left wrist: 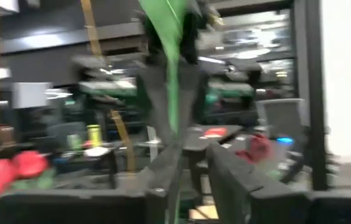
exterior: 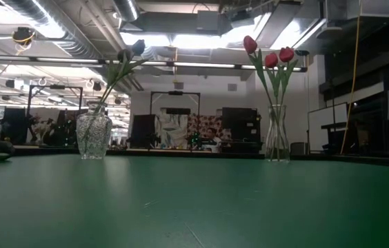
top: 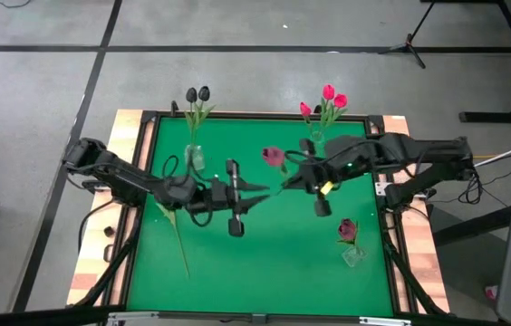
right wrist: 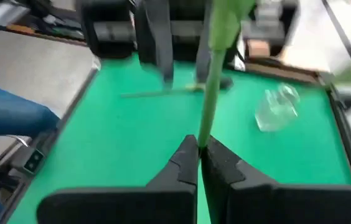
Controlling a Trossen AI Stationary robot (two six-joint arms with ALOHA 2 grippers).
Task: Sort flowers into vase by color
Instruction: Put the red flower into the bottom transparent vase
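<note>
1. The right gripper is clamped on a green stem, fingers pinched tight around it; from above this gripper sits over the middle of the green mat.
2. That stem belongs to a pink tulip, whose head lies just behind the gripper, toward the far edge of the mat.
3. The left gripper points at the right one from the other side, the two nearly tip to tip at mid-table. Its wrist view shows the fingers apart, with a blurred green stem running up between them; whether they touch it cannot be told.
4. Beside the left arm a loose stem lies on the mat, slanting toward the near edge.
5. At the far left of the mat stands a clear vase with two black tulips; the low view shows the same vase and dark heads.
6. At the far right stands a second vase with three pink-red tulips; in the low view it is a tall slim glass with red heads.
7. Near the right front a third vase holds one maroon tulip.
8. The right wrist view catches a person's blue-clad leg beside the table.
</note>
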